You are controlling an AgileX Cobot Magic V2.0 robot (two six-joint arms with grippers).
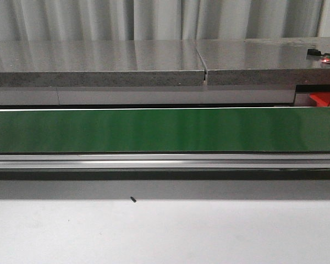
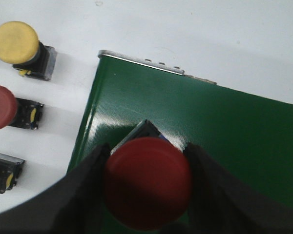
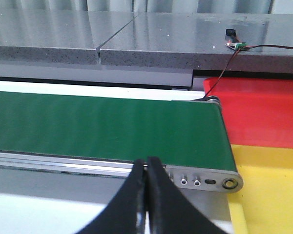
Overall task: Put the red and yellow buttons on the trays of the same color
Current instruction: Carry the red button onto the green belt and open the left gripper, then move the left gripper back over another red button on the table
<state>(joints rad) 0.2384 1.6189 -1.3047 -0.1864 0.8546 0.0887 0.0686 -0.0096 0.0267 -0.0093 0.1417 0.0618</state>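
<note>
White worktop, green belt [image 1: 154, 130] across it: left gripper [image 2: 146, 161] has its jaws clamped on the red button [image 2: 147, 183] over the belt's left end, right gripper [image 3: 147, 183] pinched empty by the far end, beside red tray [image 3: 263, 112] and yellow tray [image 3: 268, 190].

A long green belt [image 1: 154, 130] ran across the whole width of the view, with a silver metal rail [image 1: 165, 160] along its near edge. Behind it stood grey stone slabs [image 1: 99, 63] split by a narrow gap, and at the far right edge a small device with a red light [image 1: 324, 57] lay on the slab, above a bit of red tray [image 1: 325, 99]. On the white table [image 1: 165, 231] in front of the belt lay one tiny dark speck [image 1: 133, 199].
</note>
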